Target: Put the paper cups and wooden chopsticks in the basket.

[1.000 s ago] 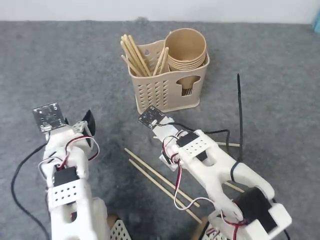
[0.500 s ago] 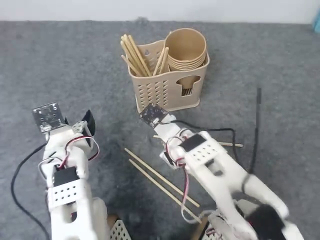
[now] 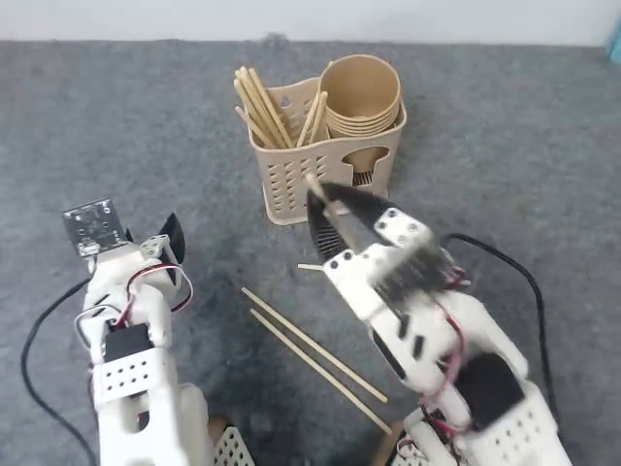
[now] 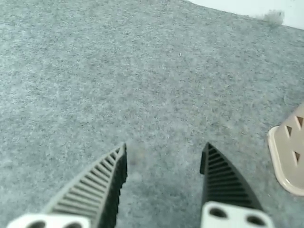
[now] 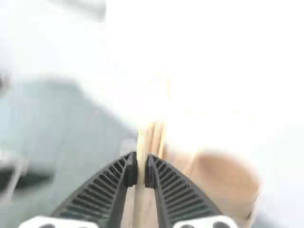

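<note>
The right claw (image 3: 330,207) clamps one chopstick (image 3: 315,186) just before the basket (image 3: 291,175) in the high view; paper cups (image 3: 361,92) sit stacked inside, and three loose chopsticks (image 3: 314,344) lie on the tabletop (image 3: 116,126). Left wrist view: the left claw (image 4: 164,164) gapes empty. Right wrist view: that chopstick is pinched. Mostly done, I judge.

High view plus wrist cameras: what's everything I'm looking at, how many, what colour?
basket: one, beige, far middle of the carpet
paper cups: nested stack, brown, in the basket's right compartment
chopsticks in basket: several, pale wood, leaning in its left compartment
chopsticks on carpet: three, pale wood, two side by side between the arms, one partly hidden under the right arm
held chopstick: one, pale wood, in the right pincer
carpet: grey, under everything
cables: two, black, one trailing from each arm
left pincer: black, open, over bare carpet
right pincer: black, shut on the held chopstick
</note>
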Motion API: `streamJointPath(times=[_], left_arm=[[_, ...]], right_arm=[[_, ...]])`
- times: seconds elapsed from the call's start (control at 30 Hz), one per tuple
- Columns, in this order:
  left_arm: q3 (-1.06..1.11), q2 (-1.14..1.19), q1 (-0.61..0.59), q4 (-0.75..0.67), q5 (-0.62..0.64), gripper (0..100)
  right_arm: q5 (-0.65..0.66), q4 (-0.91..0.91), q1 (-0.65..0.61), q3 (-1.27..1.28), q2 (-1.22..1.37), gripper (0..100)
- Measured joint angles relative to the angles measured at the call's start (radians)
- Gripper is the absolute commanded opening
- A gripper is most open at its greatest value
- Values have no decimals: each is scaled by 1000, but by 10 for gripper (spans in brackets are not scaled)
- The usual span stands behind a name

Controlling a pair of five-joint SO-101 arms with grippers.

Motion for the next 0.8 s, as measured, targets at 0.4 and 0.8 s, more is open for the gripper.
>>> streamJointPath(times=[0.4,0.8], left_arm=[[0,0,2,0,0,236],[0,0,0,0,0,236]], right_arm=[[-48,-801,0,-2,141,8],[-43,-965,44,-451,876,10]])
